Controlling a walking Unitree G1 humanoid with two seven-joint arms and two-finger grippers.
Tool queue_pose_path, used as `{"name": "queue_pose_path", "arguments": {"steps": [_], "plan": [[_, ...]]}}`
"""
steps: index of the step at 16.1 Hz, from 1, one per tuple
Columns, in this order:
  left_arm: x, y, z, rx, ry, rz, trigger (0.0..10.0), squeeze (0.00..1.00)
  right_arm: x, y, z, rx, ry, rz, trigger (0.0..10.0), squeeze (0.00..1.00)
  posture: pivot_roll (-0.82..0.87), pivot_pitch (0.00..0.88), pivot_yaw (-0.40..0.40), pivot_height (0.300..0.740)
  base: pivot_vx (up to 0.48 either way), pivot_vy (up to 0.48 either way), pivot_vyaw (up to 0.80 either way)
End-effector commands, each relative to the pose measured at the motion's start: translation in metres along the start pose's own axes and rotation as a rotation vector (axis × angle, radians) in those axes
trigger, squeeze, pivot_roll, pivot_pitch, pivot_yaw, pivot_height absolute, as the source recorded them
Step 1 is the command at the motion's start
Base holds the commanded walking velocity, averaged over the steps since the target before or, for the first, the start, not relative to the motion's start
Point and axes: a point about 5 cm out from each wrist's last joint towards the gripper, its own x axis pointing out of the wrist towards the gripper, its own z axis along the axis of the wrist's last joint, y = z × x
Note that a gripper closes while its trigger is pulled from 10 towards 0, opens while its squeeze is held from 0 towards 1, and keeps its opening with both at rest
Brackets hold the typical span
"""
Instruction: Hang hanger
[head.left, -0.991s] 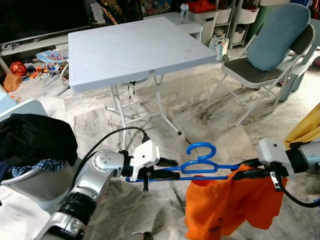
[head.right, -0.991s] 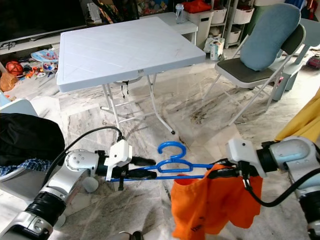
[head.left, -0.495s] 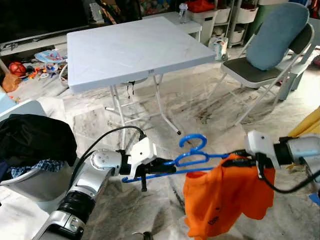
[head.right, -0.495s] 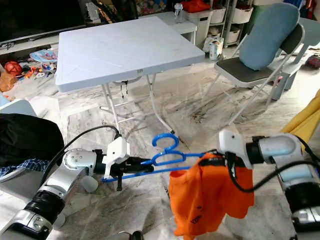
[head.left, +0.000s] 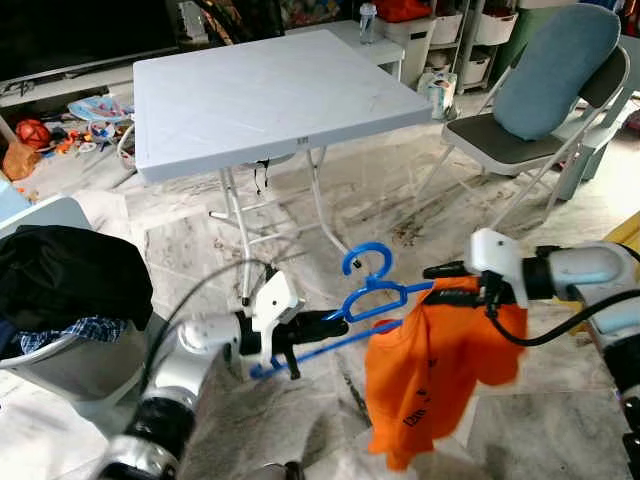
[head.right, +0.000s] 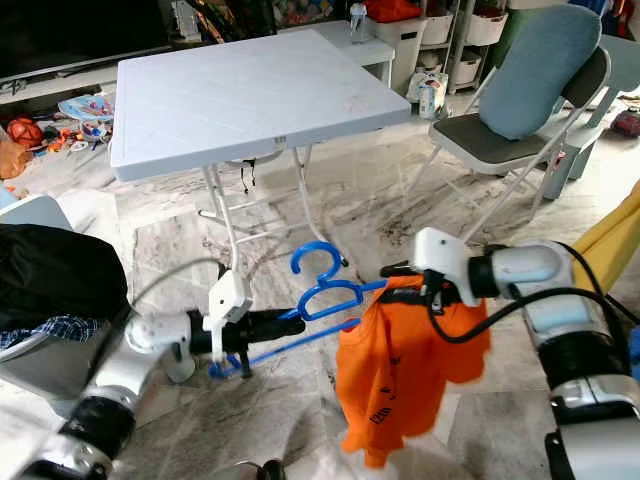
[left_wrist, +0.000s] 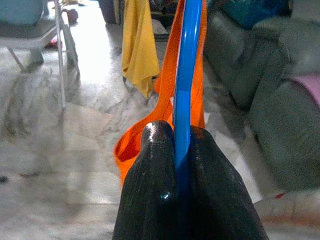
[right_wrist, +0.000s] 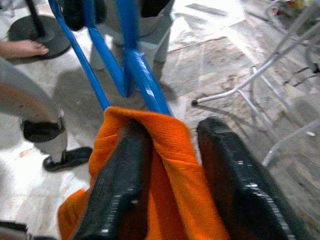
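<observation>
Two grippers on one load, mid-frame in the head views. Left gripper closed tight on the lower end of the blue hanger, fingers pressed flat on both sides of the bar in the left wrist view. Right gripper at the hanger's other end, right of centre, fingers spread around a fold of the orange shorts where the cloth goes over the bar; one finger under the fabric, the other outside it, so not a firm pinch as far as can be judged.

Partly done: shorts already draped on the hanger and dangling toward the lower middle of the frame, hook pointing up at centre, bar tilted, low on the left and higher on the right. Still to do, by the look of it: carrying the lot to a rail and setting the hook over it. No rail or rod visible anywhere. White folding table in the upper left, grey chair in the upper right, basket of dark clothes at the left edge, all well apart from the hanger.
</observation>
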Motion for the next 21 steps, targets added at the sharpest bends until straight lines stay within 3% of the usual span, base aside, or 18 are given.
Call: {"name": "queue_pose_path", "arguments": {"steps": [1, 2, 4, 9, 12, 14, 16, 18, 19, 21], "plan": [[-0.007, 0.007, 0.003, -0.010, -0.033, 0.072, 0.0, 0.00, 0.005, 0.003, 0.001, -0.020, 0.039, 0.095, 10.0, 1.00, -0.13, 0.000, 0.043, 0.740, 0.000, 0.000, 0.00], [-0.008, 0.008, 0.001, -0.004, -0.026, 0.085, 0.0, 0.00, 0.005, 0.008, -0.004, -0.026, 0.086, 0.156, 10.0, 1.00, -0.12, 0.000, 0.041, 0.740, 0.000, 0.000, 0.00], [-0.010, 0.010, -0.001, 0.013, -0.006, 0.104, 0.0, 0.00, 0.006, 0.004, -0.006, -0.059, 0.126, 0.145, 10.0, 1.00, -0.12, 0.000, 0.039, 0.740, 0.000, 0.000, 0.00], [-0.015, 0.013, -0.007, 0.064, 0.072, 0.087, 0.0, 0.00, 0.000, -0.013, 0.005, -0.100, 0.094, 0.054, 10.0, 1.00, -0.13, 0.000, 0.051, 0.740, 0.000, 0.000, 0.00], [-0.018, 0.022, -0.004, 0.074, 0.049, 0.176, 0.0, 0.00, -0.011, -0.022, 0.006, -0.084, 0.109, 0.007, 10.0, 1.00, -0.13, 0.000, 0.049, 0.740, 0.000, 0.000, 0.00], [-0.019, 0.025, -0.003, 0.078, 0.041, 0.209, 0.0, 0.00, -0.011, -0.025, 0.008, -0.089, 0.104, -0.016, 10.0, 1.00, -0.13, 0.000, 0.047, 0.740, 0.000, 0.000, 0.00], [-0.020, 0.032, -0.002, 0.077, 0.021, 0.313, 0.0, 0.00, -0.006, -0.026, 0.004, -0.116, 0.135, -0.082, 10.0, 1.00, -0.12, 0.000, 0.045, 0.740, 0.000, 0.000, 0.00], [-0.019, 0.039, 0.003, 0.038, -0.036, 0.394, 0.0, 0.00, 0.000, -0.035, -0.004, -0.039, 0.108, -0.335, 10.0, 1.00, -0.12, 0.000, 0.045, 0.740, 0.000, 0.000, 0.00], [-0.019, 0.039, 0.004, 0.038, -0.041, 0.398, 0.0, 0.00, 0.002, -0.035, -0.005, -0.002, 0.083, -0.371, 10.0, 1.00, -0.12, 0.000, 0.047, 0.740, 0.000, 0.000, 0.00], [-0.011, 0.037, 0.005, 0.032, -0.065, 0.413, 0.0, 0.00, 0.019, -0.029, -0.018, 0.195, -0.024, -0.547, 10.0, 1.00, -0.13, 0.000, 0.057, 0.740, 0.000, 0.000, 0.00]]}}
